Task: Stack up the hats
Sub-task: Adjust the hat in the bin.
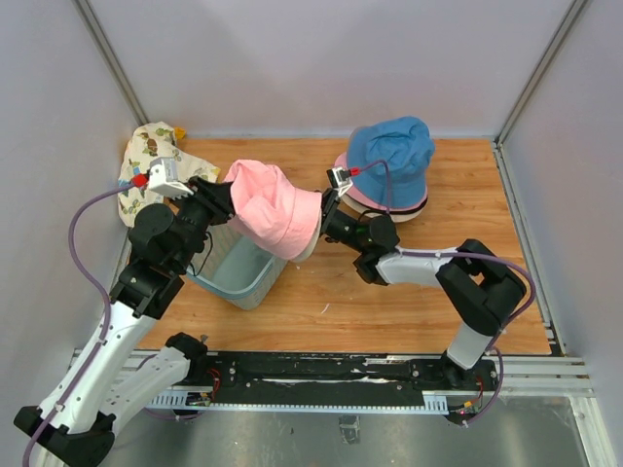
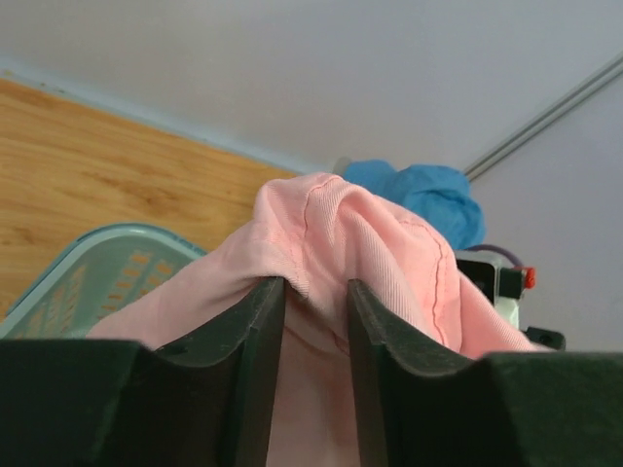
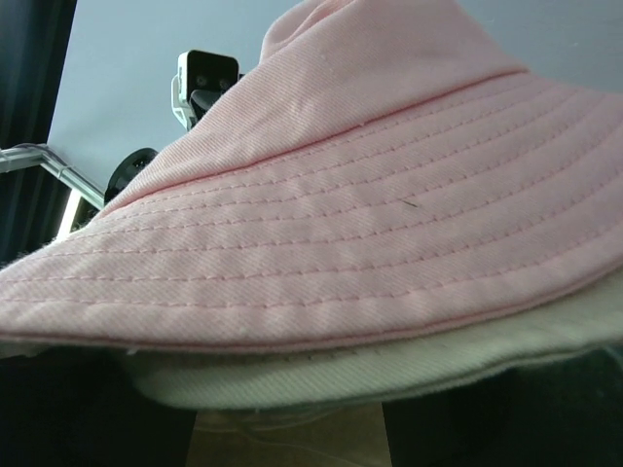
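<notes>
Position: pink hat [image 1: 268,206] is aloft over the left half of the table [image 1: 389,292], above the far rim of the basket [image 1: 243,277], spanning the gap between both grippers; a cream hat [image 3: 341,375] lies directly under it, brim against brim, its pale edge showing below the pink brim in the top view; left gripper [image 2: 315,297] is at the crown side; in the left wrist view its fingers [image 2: 258,370] stand slightly apart, with a bunched fold of pink fabric filling the gap and rising above the tips; whether that fold is pinched or released cannot be told; right gripper [image 1: 324,209] is at the brim side, pointing toward the left arm; in the right wrist view its fingers [image 3: 97,428] sit wide apart at the lower corners, released, with both brims lying across above them; blue hat [image 1: 394,151] tops a pile [image 1: 394,206] at the far right of the table, pink and pale brims showing beneath it, well apart from the basket; printed cloth [image 1: 146,165] lies at the far left corner, beyond the left arm.
</notes>
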Controlling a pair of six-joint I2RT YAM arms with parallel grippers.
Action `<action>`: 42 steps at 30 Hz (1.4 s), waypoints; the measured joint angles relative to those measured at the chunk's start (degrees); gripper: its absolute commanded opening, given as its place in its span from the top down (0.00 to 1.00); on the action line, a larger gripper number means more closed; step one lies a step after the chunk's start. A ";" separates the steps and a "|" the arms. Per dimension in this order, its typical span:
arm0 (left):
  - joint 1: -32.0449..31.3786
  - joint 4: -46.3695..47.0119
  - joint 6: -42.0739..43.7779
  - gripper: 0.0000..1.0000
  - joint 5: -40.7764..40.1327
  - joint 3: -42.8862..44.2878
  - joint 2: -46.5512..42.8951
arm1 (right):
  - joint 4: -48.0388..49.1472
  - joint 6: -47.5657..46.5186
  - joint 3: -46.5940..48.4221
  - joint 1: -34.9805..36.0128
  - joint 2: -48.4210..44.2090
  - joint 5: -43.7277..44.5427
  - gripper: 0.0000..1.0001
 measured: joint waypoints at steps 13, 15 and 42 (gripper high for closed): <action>0.07 -3.13 -0.44 0.35 -0.92 -5.95 -4.90 | 0.31 1.79 6.51 0.00 10.43 -1.03 0.38; 0.04 -3.82 -0.33 0.31 -0.90 -5.95 -5.20 | 0.28 2.05 6.99 0.00 11.32 -1.03 0.38; 0.04 -10.56 -0.22 0.38 -3.23 -6.82 -11.72 | 1.09 3.63 12.02 -0.02 16.83 -0.50 0.39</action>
